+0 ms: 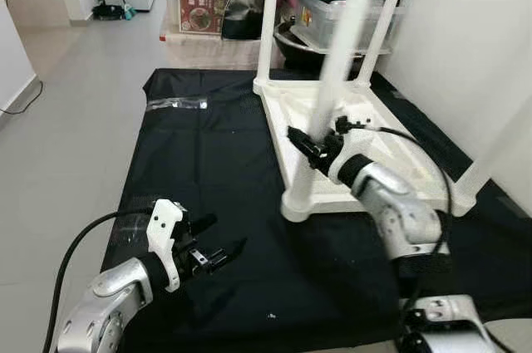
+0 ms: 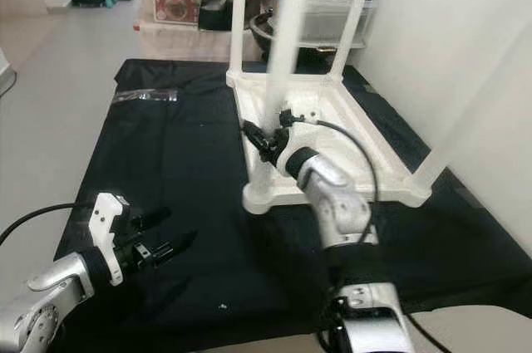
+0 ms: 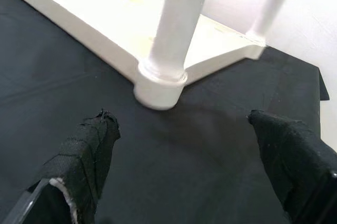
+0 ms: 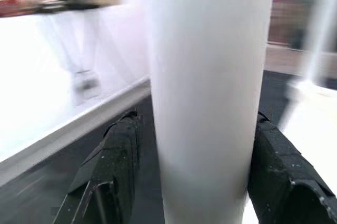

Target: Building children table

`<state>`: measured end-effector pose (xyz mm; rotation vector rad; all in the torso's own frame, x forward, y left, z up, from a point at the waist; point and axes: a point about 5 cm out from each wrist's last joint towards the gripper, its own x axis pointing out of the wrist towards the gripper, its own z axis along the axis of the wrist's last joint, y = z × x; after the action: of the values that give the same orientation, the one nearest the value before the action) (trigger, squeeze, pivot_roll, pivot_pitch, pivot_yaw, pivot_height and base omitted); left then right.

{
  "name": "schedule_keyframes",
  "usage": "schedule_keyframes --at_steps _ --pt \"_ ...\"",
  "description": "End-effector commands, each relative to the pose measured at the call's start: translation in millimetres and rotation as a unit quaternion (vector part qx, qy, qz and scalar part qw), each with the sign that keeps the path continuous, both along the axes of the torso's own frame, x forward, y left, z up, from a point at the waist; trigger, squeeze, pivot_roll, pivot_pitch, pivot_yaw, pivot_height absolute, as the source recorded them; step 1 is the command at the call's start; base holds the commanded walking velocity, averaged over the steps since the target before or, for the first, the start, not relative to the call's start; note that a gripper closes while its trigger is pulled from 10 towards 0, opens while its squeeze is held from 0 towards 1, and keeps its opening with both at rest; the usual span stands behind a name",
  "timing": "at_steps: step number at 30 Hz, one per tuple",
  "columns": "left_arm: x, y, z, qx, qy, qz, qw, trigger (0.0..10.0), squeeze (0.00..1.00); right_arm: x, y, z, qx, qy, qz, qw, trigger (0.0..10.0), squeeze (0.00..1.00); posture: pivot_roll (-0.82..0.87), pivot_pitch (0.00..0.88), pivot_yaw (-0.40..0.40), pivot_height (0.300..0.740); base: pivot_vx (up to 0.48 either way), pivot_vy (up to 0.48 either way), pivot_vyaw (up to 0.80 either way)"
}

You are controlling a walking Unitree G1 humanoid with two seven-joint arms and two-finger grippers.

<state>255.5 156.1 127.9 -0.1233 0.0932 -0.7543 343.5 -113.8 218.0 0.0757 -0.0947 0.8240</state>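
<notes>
The right tool [image 1: 309, 144] reaches low around the nearest white leg [image 1: 332, 79] of the upturned children's table [image 1: 366, 149], its black fingers [image 4: 113, 161] either side of the leg and close against it, though whether they press it I cannot tell; the table lies top-down on a black cloth over a work table, legs pointing up; the left tool [image 1: 218, 247] hovers over the cloth near that corner, fingers spread apart; storage boxes [image 1: 204, 0] stand beyond.
</notes>
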Motion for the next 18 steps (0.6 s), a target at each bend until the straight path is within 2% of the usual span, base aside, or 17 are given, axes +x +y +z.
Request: schedule_keyframes --at_steps 1,3,4,6,7,9,11,12,16,17,18 --pt "-0.2 -2.0 -2.1 0.0 0.005 -0.004 1.0 10.0 0.0 -12.8 20.7 -2.1 -0.008 -0.013 0.099 0.995 10.0 0.0 0.08 0.0 -0.111 0.74 0.0 0.0 0.0" --pt "-0.3 -2.3 -2.1 0.0 0.004 -0.005 1.0 10.0 0.0 -20.4 26.3 -7.7 -0.017 -0.015 0.153 0.988 10.0 0.0 0.1 0.0 -0.115 0.74 0.0 0.0 0.0" --pt "-0.6 -1.1 -1.7 0.001 0.004 -0.004 1.0 10.0 0.0 -25.6 35.5 -17.3 -0.026 -0.007 0.188 0.982 10.0 0.0 0.11 0.0 -0.123 0.74 0.0 0.0 0.0" --pt "-0.6 -1.1 -1.7 0.001 0.004 -0.004 1.0 10.0 0.0 -25.6 35.5 -17.3 -0.026 -0.007 0.188 0.982 10.0 0.0 0.11 0.0 -0.123 0.74 0.0 0.0 0.0" --pt "-1.0 1.7 -0.6 0.004 0.003 0.0 1.0 10.0 0.0 -26.8 57.7 -35.6 -0.037 0.016 0.208 0.977 10.0 0.0 0.12 0.0 -0.129 0.74 0.0 0.0 0.0" --pt "-1.0 1.7 -0.6 0.004 0.003 0.0 1.0 10.0 0.0 -26.8 57.7 -35.6 -0.037 0.016 0.208 0.977 10.0 0.0 0.12 0.0 -0.129 0.74 0.0 0.0 0.0" --pt "-1.9 2.7 -0.7 0.004 0.003 0.002 1.0 10.0 0.0 -23.3 70.5 -41.9 -0.041 0.024 0.188 0.981 10.0 0.0 0.12 0.0 -0.13 0.74 0.0 0.0 0.0" --pt "-1.9 2.7 -0.7 0.004 0.003 0.002 1.0 10.0 0.0 -23.3 70.5 -41.9 -0.041 0.024 0.188 0.981 10.0 0.0 0.12 0.0 -0.13 0.74 0.0 0.0 0.0" --pt "-3.3 1.7 -2.0 0.004 0.004 0.002 1.0 10.0 0.0 -15.1 81.5 -42.4 -0.025 0.033 0.125 0.991 10.0 0.0 0.11 0.0 -0.128 0.74 0.0 0.0 0.0" --pt "-3.3 1.7 -2.0 0.004 0.004 0.002 1.0 10.0 0.0 -15.1 81.5 -42.4 -0.025 0.033 0.125 0.991 10.0 0.0 0.11 0.0 -0.128 0.74 0.0 0.0 0.0" --pt "-2.8 1.3 -1.8 0.003 0.004 0.002 1.0 10.0 0.0 -11.6 79.9 -44.3 -0.018 0.047 0.098 0.994 0.0 0.0 0.11 0.0 -0.128 0.74 0.0 0.0 0.0"
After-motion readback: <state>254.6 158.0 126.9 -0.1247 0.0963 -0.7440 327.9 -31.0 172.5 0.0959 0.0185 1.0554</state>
